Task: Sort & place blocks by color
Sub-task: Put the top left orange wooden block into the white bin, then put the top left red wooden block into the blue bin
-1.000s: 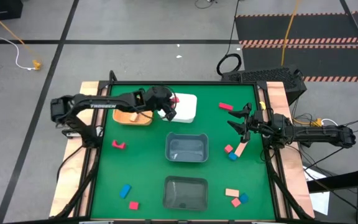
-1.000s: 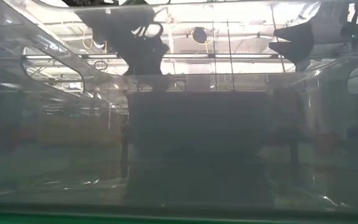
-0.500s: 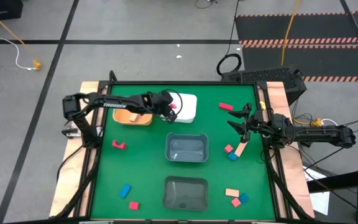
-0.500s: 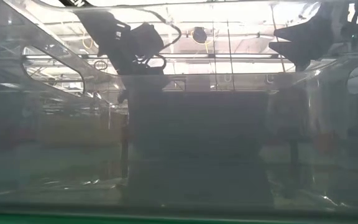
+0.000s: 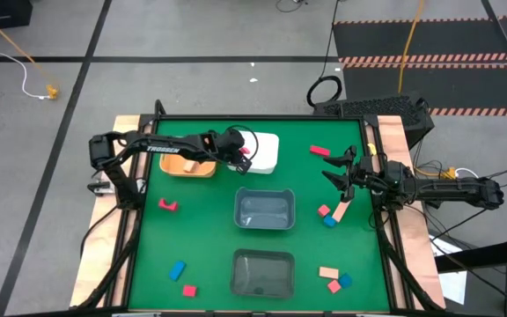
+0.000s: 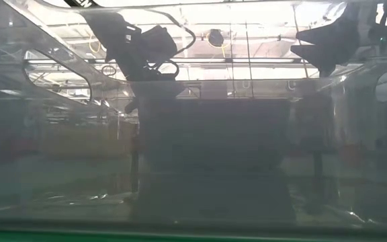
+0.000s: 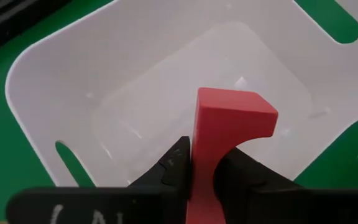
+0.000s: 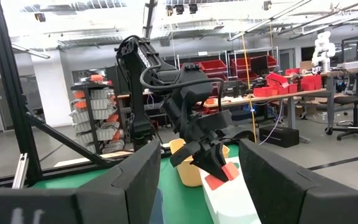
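Note:
My left gripper [image 5: 241, 155] hangs over the left edge of the white bin [image 5: 264, 155], shut on a red block [image 7: 227, 122]. The right wrist view shows that block [image 8: 219, 175] above the white bin [image 8: 232, 202], beside the orange bin [image 8: 188, 169]. My right gripper [image 5: 336, 167] is open and holds nothing, above the table's right side. Loose blocks lie flat on the green mat: a red one [image 5: 319, 151] at far right, a red one [image 5: 168, 205] at left, and a salmon bar [image 5: 340, 211] with a blue piece [image 5: 330, 221]. My left gripper pinches the red block between its two fingers [image 7: 176, 163], on the block's lower part [image 7: 202, 163]. The fingers slant down from the table's left. The block is lifted clear, and its free end [image 7: 235, 102] sticks out past the fingertips over the white bin's hollow.
The orange bin [image 5: 187, 165] stands left of the white one. Two grey bins [image 5: 264, 210] [image 5: 263, 272] sit mid-table and near. More blocks lie near left [image 5: 178, 269] [image 5: 189, 290] and near right [image 5: 328, 272] [image 5: 345, 280]. In the low view a grey bin wall [image 6: 213, 161] blocks most of the scene.
My left arm has reached a little farther toward the table's right, carrying the red block over the white bin's left edge, and the gripper has sunk and tipped slightly. For the last half second it has kept still.

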Motion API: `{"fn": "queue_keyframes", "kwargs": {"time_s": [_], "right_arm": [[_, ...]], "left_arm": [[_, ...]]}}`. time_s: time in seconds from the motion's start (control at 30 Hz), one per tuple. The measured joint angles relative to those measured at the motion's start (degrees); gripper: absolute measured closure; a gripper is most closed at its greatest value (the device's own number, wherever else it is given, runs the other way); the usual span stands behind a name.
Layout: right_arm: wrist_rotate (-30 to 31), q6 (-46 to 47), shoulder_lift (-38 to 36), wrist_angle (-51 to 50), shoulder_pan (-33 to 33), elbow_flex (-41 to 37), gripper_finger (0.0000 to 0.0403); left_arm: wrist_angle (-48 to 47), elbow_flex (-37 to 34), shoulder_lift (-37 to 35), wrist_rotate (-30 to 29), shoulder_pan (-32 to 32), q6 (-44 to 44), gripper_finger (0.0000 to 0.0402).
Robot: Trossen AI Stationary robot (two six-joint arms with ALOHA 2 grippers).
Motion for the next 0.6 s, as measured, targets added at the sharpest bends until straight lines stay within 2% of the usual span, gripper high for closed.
{"fn": "queue_keyframes", "kwargs": {"time_s": [0.13,0.4,0.6], "right_arm": [[0.0,0.0,0.0,0.0,0.0,0.0,0.0193],[0.0,0.0,0.0,0.0,0.0,0.0,0.0193],[0.0,0.0,0.0,0.0,0.0,0.0,0.0193]], "left_arm": [[0.0,0.0,0.0,0.0,0.0,0.2,0.0318],[1.6,0.0,-0.1,0.2,0.0,-0.6,0.0315],[1.5,0.0,-7.4,1.8,0.0,3.1,0.0314]]}}
